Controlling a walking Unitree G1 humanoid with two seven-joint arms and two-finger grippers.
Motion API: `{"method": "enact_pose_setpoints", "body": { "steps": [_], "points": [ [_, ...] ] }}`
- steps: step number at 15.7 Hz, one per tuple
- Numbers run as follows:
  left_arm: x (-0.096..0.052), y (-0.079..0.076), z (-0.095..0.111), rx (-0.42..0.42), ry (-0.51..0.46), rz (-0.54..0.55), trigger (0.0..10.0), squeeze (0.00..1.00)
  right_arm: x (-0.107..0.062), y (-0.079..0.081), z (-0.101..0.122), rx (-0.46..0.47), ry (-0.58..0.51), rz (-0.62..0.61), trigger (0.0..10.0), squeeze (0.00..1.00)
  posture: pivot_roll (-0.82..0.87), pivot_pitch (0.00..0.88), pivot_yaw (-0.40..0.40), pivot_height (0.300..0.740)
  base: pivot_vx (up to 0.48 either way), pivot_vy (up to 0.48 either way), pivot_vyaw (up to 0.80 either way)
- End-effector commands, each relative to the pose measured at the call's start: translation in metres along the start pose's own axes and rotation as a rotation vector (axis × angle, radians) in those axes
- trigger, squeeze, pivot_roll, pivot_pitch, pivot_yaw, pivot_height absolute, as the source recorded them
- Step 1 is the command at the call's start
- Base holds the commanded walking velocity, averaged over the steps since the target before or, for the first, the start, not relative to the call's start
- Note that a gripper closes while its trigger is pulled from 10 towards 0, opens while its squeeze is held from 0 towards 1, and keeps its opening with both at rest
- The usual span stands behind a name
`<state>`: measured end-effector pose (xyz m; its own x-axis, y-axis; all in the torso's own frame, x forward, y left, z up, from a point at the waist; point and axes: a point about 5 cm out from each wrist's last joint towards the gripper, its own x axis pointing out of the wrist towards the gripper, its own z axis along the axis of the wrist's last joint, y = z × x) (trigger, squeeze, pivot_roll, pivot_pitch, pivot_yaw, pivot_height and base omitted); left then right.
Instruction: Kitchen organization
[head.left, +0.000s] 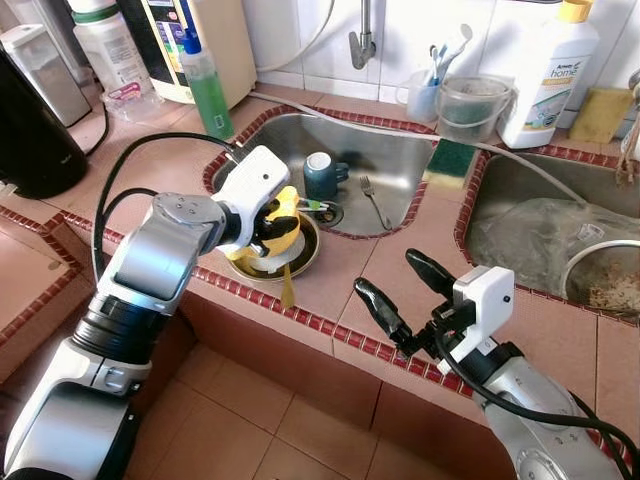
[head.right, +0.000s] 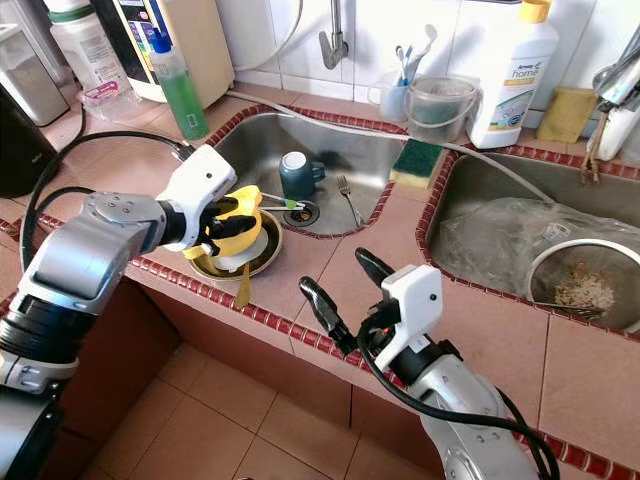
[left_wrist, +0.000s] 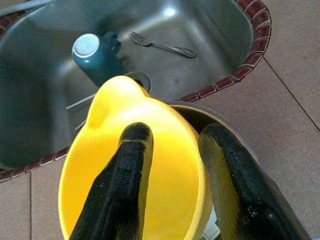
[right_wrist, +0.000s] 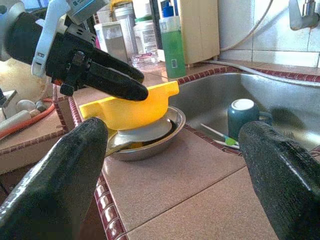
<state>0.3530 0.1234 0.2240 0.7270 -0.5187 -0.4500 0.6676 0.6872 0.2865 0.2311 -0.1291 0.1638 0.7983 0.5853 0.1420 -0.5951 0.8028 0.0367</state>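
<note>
My left claw (left_wrist: 170, 165) is open astride the yellow bowl's (left_wrist: 165, 165) rim, 1 finger inside, over the steel dish (right_wrist: 172, 131) on the tiled surface (head.left: 350, 275) beside the sink (head.left: 400, 160). My right claw (head.left: 405, 290) hovers spread nearby.

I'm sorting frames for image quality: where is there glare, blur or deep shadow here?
Left eye view: evenly lit, sharp; the jug top is clipped by the frame. Left wrist view: a glare spot on the sink wall, its near-left side in shade, and the left pincer on the yellow bowl slightly soft. Right wrist view: the right pincer fingers loom large, dark and blurred.
</note>
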Motion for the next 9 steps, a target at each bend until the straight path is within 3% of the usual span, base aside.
{"method": "enact_pose_setpoints", "body": {
  "steps": [1, 5, 9],
  "points": [
    [-0.001, 0.003, 0.003, 0.011, -0.001, 0.017, 10.0, 0.00, -0.001, 0.002, 0.003, -0.003, -0.005, -0.001, 10.0, 0.00, -0.20, 0.112, 0.134, 0.740, 0.000, 0.000, 0.00],
    [-0.006, 0.003, 0.015, -0.024, -0.056, -0.005, 10.0, 0.00, -0.001, 0.002, 0.003, -0.003, -0.005, 0.000, 10.0, 0.00, -0.20, 0.110, 0.131, 0.740, 0.000, 0.000, 0.00],
    [-0.004, -0.002, 0.003, -0.027, -0.005, -0.027, 10.0, 0.00, -0.001, 0.002, 0.002, -0.003, -0.002, 0.005, 10.0, 0.00, -0.20, 0.104, 0.128, 0.740, 0.000, 0.000, 0.00]
  ]
}}
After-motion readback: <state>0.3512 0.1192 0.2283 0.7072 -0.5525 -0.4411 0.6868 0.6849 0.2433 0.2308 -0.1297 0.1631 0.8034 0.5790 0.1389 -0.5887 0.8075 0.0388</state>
